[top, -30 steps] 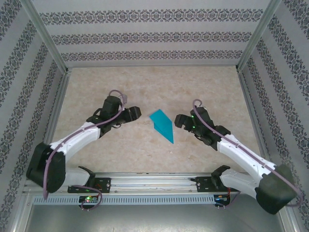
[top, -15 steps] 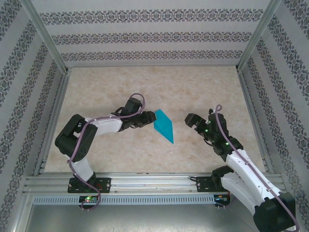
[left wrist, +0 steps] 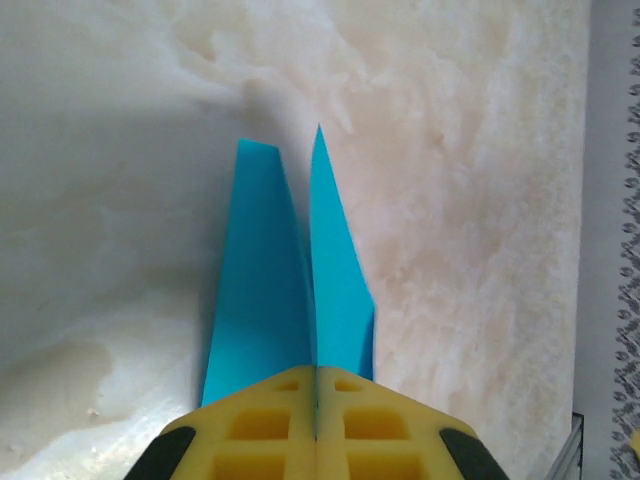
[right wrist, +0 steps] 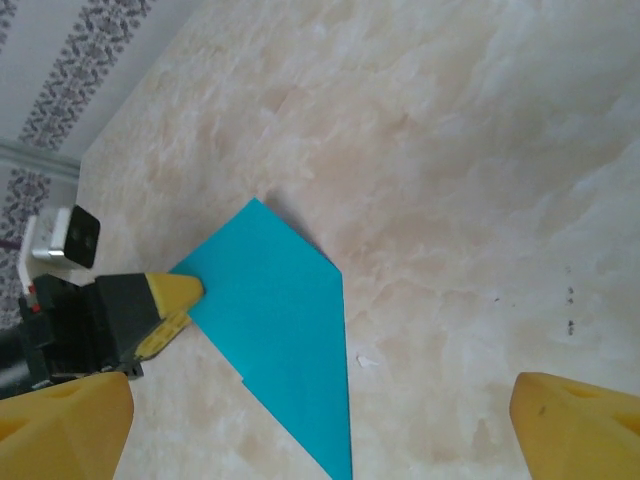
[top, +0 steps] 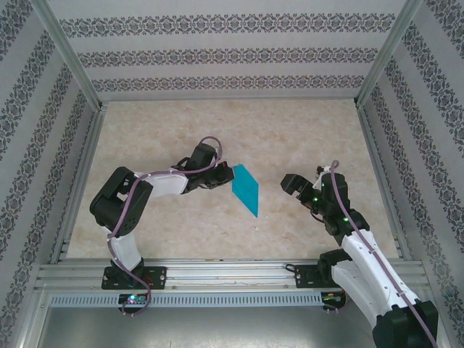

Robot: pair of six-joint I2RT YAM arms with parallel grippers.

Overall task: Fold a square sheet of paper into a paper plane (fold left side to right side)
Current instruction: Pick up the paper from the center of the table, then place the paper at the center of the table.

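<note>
Pinching the left edge of the folded teal paper (top: 246,188), the left gripper (top: 220,178) has its yellow fingers (left wrist: 260,430) pressed together, hiding that edge. The paper lies mid-table (top: 217,130), a pointed shape; whether a flap is raised is unclear. The right gripper (top: 292,184) hangs spread wide, well apart to its right.

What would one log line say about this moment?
left jaws: shut on left edge of paper plane | right jaws: open, clear of it | paper plane: folded dart on table

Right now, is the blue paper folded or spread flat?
Folded. The blue paper is pointed, with two layers parting at the left gripper.
</note>
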